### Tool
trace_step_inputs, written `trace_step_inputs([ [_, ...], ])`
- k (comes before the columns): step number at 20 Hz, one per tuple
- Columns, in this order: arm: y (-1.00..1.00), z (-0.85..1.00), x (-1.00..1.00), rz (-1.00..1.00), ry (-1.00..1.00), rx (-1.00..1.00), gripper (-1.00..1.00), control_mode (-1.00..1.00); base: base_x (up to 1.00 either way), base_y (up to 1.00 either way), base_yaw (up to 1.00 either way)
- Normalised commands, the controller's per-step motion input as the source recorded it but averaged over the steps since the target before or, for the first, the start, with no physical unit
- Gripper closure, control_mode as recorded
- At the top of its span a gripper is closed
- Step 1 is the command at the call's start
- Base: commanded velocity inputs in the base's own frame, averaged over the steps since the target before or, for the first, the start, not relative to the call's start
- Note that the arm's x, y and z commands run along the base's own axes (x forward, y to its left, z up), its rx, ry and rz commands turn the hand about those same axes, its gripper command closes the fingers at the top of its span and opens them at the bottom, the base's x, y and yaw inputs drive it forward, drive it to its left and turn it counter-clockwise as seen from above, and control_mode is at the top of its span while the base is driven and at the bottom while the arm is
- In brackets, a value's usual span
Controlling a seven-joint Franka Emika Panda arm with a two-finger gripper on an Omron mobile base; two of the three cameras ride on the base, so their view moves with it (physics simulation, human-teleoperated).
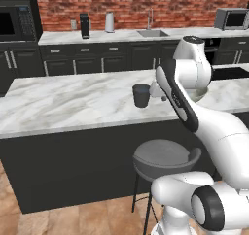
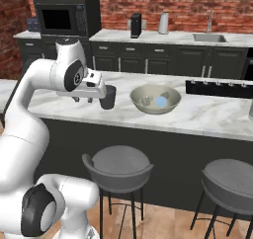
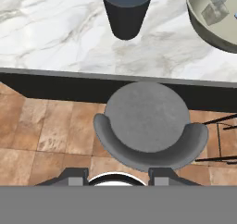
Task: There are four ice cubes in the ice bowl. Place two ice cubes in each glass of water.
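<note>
Low in the hand view, the gripper (image 3: 119, 177) is seen spread with nothing between its tips, over a round grey stool (image 3: 147, 126). Beyond, the dark opaque glass of water (image 3: 127, 9) sits top centre; whitish ice cubes (image 3: 215, 9) lie in the beige-grey ice bowl (image 3: 203, 29), upper right.

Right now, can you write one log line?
end effector: nothing held, left of dark glass | ice cubes: in ice bowl

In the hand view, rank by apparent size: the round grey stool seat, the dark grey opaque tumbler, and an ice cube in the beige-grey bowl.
1. Round grey stool seat, though it is the farthest of the three from the camera.
2. Dark grey opaque tumbler, cut off at the top edge.
3. Whitish translucent ice cube in the beige-grey bowl, clearly smallest.
</note>
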Motion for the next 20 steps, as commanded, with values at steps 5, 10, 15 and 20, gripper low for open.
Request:
trace_step_inputs([
  [5, 0.0, -0.06, -0.32, 0.01, 0.0, 0.0, -1.0, -1.0, 0.0, 0.0, 0.0],
  [10, 0.0, -0.21, -0.61, 0.01, 0.0, 0.0, -1.0, -1.0, 0.0, 0.0, 0.0],
  [15, 0.0, -0.28, -0.53, 0.0, 0.0, 0.0, -1.0, -1.0, 0.0, 0.0, 0.0],
  [20, 0.0, -0.23, -0.42, 0.0, 0.0, 0.0, -1.0, -1.0, 0.0, 0.0, 0.0],
])
